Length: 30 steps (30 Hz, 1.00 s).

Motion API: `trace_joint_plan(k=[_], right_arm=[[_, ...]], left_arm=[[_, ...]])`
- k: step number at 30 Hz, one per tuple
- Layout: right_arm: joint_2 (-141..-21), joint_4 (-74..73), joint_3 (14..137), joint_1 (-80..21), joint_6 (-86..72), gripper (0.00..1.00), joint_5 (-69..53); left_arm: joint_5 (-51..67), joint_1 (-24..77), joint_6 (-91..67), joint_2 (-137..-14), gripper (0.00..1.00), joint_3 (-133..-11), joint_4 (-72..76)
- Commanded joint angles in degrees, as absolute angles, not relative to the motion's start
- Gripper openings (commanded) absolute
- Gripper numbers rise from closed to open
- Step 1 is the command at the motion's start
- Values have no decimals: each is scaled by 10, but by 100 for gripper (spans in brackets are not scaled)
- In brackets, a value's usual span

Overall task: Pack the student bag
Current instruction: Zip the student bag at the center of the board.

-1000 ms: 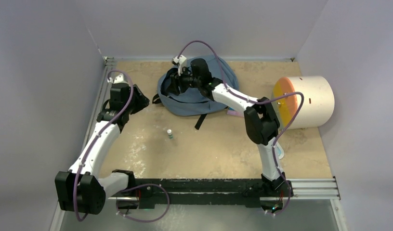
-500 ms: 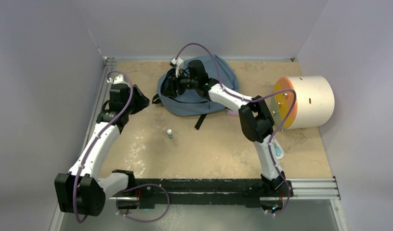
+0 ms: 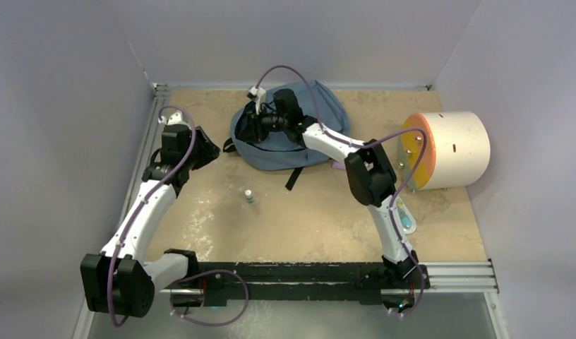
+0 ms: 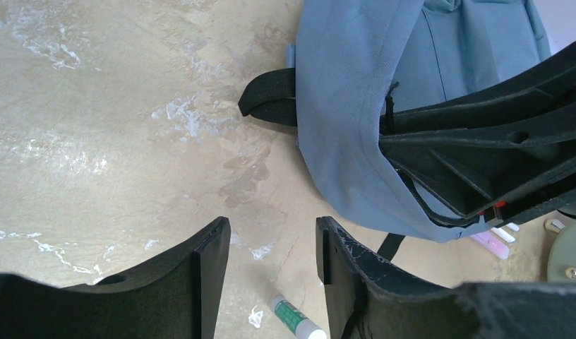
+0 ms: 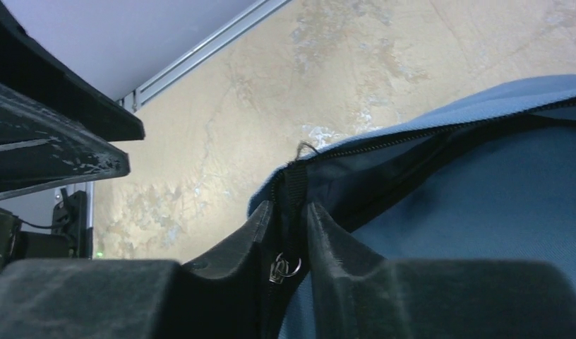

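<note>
Two arms: right pincer (image 5: 291,212) clenched on zipper edge of student bag (image 3: 274,154) near far edge of counter (image 3: 306,212); left pincer (image 4: 271,244) released, near left edge.

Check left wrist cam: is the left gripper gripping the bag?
No: the left gripper is open above the table, nothing between its fingers, the student bag apart from it.
</note>
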<state>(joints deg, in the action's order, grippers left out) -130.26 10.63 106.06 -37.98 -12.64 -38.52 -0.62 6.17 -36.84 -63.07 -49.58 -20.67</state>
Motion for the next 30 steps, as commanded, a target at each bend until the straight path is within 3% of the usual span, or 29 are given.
trace_joint_plan(k=[1,5,15,23,30], right_arm=[[-1298,155,1085,-383,-147,18,-437],[-1294,171,1080,-383,-152,0,-449],[-1253,232,1050,-380,-256,0,-328],[-1253,274,1061,-374,-345,0,-318],[-1259,283,1079,-370,-369,0,-340]], left_arm=[[-3,62,-365,-617,47,-493,-188],[21,62,-366,-616,47,-489,-183],[118,79,-392,-618,51,-453,-60],[64,155,-414,-645,54,-427,76],[-17,169,-494,-721,55,-462,68]])
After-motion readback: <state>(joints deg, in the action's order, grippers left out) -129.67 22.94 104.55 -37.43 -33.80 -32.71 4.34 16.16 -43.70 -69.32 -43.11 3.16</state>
